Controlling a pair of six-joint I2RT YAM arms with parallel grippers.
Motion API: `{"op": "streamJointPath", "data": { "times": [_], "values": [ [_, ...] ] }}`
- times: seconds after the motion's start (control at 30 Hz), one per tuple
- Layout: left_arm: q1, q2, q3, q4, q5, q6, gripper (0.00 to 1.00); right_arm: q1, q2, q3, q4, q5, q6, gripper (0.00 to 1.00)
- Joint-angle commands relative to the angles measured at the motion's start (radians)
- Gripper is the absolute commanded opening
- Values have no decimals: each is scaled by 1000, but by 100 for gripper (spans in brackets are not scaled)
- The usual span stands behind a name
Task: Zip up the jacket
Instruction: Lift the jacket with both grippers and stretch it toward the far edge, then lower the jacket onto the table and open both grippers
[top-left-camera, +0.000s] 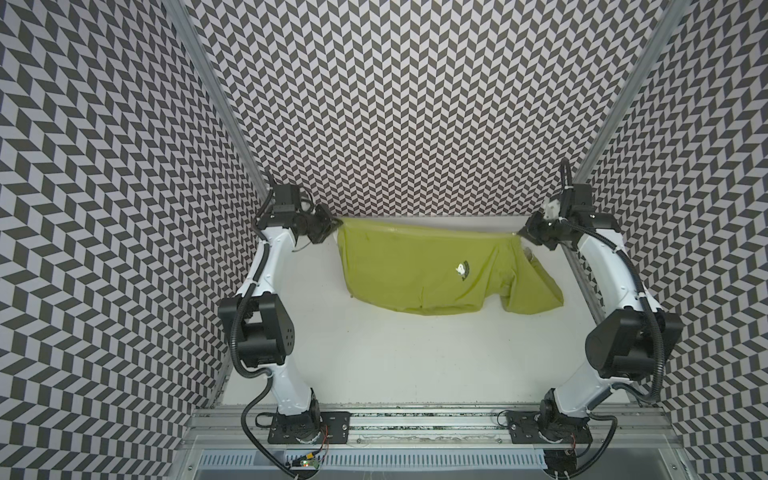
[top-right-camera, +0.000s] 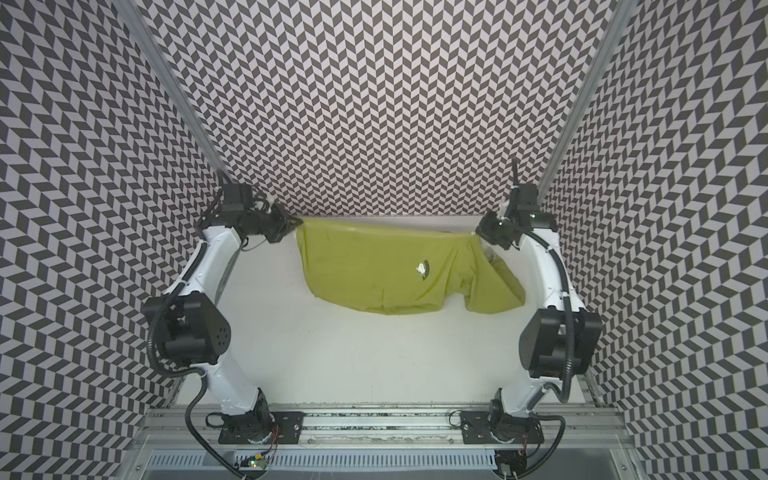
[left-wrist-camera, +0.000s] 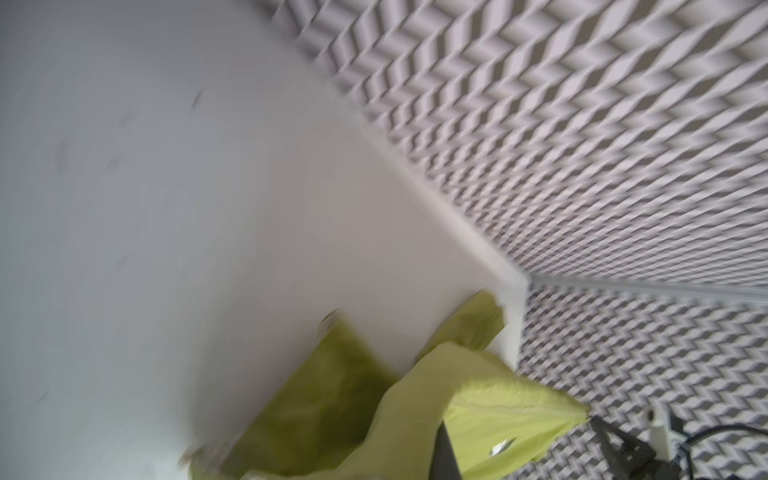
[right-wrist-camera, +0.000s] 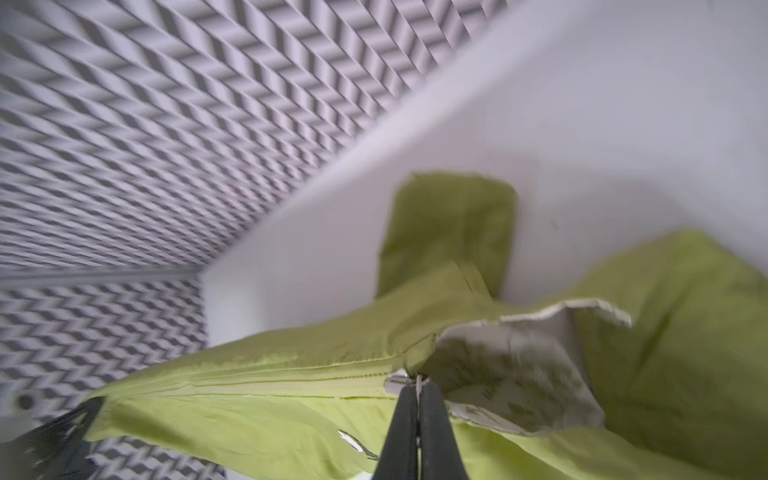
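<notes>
While stretched taut, jacket (top-left-camera: 415, 270) spans btwn left tool (top-left-camera: 339, 225) & right tool (top-left-camera: 519, 234), both clamped on it.

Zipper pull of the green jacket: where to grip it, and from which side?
Grip the small metal zipper pull by its flat faces, where the closed zipper ends beside the white lining. Come from the open end, in line with the zipper; the jacket is stretched taut along it. The right gripper seems shut on it so.

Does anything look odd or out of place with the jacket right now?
Nothing damaged. The jacket is pulled taut between the left gripper and right gripper, both shut on it. The one oddity: its white lining is flipped outward near the right gripper.
</notes>
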Motion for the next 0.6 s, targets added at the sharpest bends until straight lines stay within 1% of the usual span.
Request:
{"op": "streamJointPath", "data": {
  "times": [0.0,0.03,0.1,0.17,0.2,0.23,0.27,0.33,0.4,0.47,0.5,0.57],
  "values": [
    [13,18,272,111,9,-150,0,-18,-4,231,204,-42,70,0],
    [13,26,318,143,17,-176,0,-18,-7,261,234,-43,68,0],
    [14,28,396,180,29,-198,0,-27,-31,268,320,-54,69,0],
    [13,4,379,179,35,-192,0,-30,-52,246,341,-62,55,0],
    [11,-23,327,175,33,-176,0,-30,-66,209,345,-72,44,0],
    [8,-48,267,165,24,-157,0,-30,-80,172,350,-81,39,0],
    [7,-82,177,156,17,-140,0,-30,-100,105,355,-86,35,0],
    [7,-169,-61,225,-5,-133,0,-29,-151,-51,373,-76,26,0],
    [9,-273,-339,318,-46,-137,0,-30,-218,-230,392,-52,9,0],
    [17,-339,-530,358,-66,-129,0,-30,-278,-384,400,-20,-13,0],
    [19,-363,-610,367,-66,-120,0,-30,-307,-456,397,-5,-24,0],
    [22,-394,-723,366,-60,-94,0,-29,-345,-562,381,16,-44,0]
  ]
}}
